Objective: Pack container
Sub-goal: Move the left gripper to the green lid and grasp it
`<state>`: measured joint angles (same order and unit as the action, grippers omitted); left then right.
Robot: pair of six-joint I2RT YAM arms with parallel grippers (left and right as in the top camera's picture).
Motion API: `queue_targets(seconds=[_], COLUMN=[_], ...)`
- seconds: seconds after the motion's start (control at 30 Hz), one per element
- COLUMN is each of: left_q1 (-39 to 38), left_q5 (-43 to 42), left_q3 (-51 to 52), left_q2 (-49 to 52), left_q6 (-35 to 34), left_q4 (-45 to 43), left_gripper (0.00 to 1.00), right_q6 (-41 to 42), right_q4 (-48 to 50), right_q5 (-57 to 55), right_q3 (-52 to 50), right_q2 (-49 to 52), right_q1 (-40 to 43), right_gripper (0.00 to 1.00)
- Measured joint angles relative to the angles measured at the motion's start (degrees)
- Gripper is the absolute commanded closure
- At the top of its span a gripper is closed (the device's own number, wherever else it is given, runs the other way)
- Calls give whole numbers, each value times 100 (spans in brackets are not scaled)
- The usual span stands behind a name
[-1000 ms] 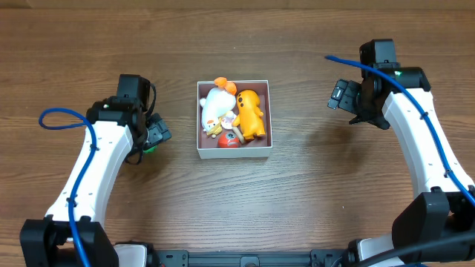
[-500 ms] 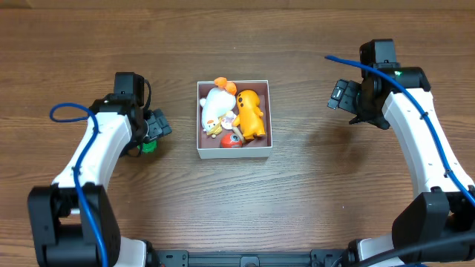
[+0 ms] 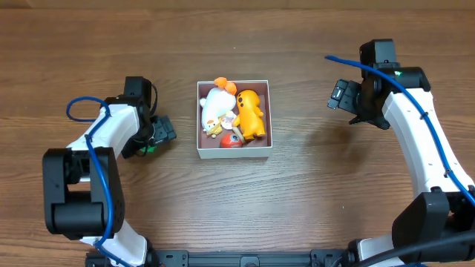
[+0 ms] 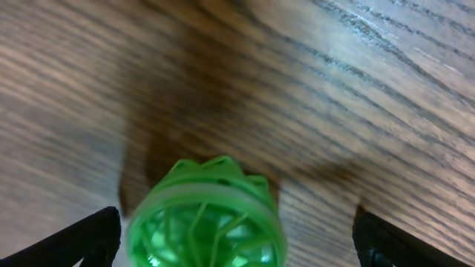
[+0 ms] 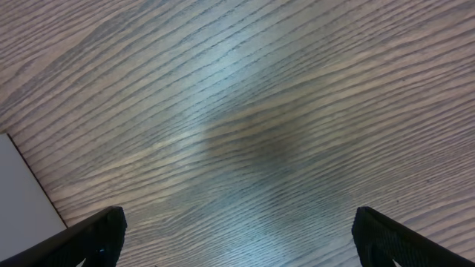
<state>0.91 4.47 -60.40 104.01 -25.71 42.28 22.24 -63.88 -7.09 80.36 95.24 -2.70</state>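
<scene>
The container (image 3: 234, 153) is a white-walled square box at the table's middle. It holds a white toy (image 3: 217, 107), an orange toy (image 3: 251, 113) and a red one (image 3: 228, 142). A green lattice ball (image 3: 148, 147) lies on the wood left of the box. My left gripper (image 3: 158, 133) is right over the ball. In the left wrist view the ball (image 4: 206, 215) sits between my open fingers (image 4: 234, 245), nearer the left finger. My right gripper (image 3: 341, 95) is open and empty, right of the box over bare wood (image 5: 237, 237).
The box's white corner (image 5: 22, 193) shows at the left edge of the right wrist view. Blue cables loop along both arms (image 3: 78, 111). The tabletop is dark wood.
The left arm has come down toward the table, and its gripper has shifted slightly right over the green ball. The right arm and the box have not moved.
</scene>
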Motion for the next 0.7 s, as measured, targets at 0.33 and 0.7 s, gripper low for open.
queue_targets(seconds=[0.33,0.7], left_q1=[0,0], left_q5=[-85,-87], left_q3=[0,0], left_q2=[17,22], left_q6=[205,413], left_q4=[-28,-31], left_gripper=[27,44], right_q6=[0,0], right_q4=[2,2], right_q5=[2,0], right_q3=[0,0], right_q2=[0,0], right_q1=[0,0], right_gripper=[0,0])
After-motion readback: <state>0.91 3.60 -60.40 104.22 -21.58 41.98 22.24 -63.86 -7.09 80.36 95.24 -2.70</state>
